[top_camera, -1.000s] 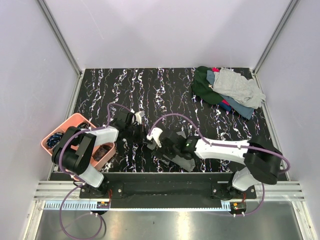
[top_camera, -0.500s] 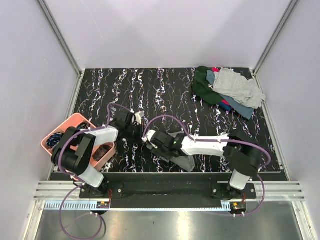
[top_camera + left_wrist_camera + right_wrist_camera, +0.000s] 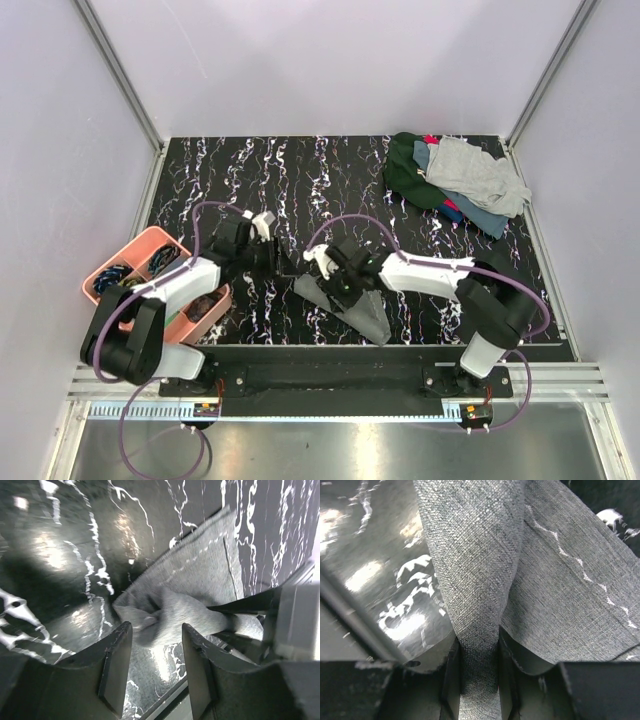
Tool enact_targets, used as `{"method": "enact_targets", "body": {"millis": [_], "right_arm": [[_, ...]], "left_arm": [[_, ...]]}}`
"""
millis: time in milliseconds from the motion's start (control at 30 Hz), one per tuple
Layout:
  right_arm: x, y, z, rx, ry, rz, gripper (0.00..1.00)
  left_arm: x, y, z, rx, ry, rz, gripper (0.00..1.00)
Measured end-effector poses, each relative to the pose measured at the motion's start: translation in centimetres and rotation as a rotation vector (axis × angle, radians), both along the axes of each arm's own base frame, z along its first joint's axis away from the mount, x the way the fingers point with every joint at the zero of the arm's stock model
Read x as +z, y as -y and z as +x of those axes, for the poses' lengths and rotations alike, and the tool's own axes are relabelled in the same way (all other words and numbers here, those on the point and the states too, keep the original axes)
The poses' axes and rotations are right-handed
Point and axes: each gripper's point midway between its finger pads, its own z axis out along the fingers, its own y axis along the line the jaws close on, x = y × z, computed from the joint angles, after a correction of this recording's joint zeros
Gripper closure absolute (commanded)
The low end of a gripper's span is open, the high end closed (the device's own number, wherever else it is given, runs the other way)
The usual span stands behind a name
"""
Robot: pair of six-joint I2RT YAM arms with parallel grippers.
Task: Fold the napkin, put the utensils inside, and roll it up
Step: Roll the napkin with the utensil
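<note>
Right wrist view: my right end effector (image 3: 477,667) is pinched shut on a fold of the soft grey fabric napkin (image 3: 560,595), which lies near the front of the black marbled table (image 3: 250,170). My left end effector (image 3: 156,627) is half open and holds nothing. I think I'm folding, so next I lay that fold flat. The pink plastic tray (image 3: 135,245) and the colourful cloth heap (image 3: 455,180) sit clear.

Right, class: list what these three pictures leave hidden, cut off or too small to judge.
- Top view: utensils nowhere discernible; the pink tray holds contents too small to identify.
- Top view: the right arm covers part of the napkin.
- Right wrist view: the napkin runs past the top and right edges; part of its outline is cut off.
</note>
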Motion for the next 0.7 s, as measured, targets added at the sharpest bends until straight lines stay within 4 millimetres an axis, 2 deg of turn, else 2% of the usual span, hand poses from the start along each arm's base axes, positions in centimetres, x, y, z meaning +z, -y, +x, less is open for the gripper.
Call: {"method": "enact_targets", "body": {"millis": [133, 400, 700], "right_arm": [[0.7, -0.1, -0.5, 0.008, -0.116, 0.117, 0.68], [2.4, -1.2, -0.8, 0.019, -0.311, 0.344, 0.7], [0.5, -1.1, -1.2, 0.011, -0.489, 0.403, 0.71]], "left_arm": [[0.4, -0.8, -0.2, 0.028, 0.034, 0.005, 0.54], [0.9, -1.0, -0.8, 0.023, 0.076, -0.015, 0.53], [0.6, -1.2, -1.5, 0.026, 0.114, -0.036, 0.5]]}}
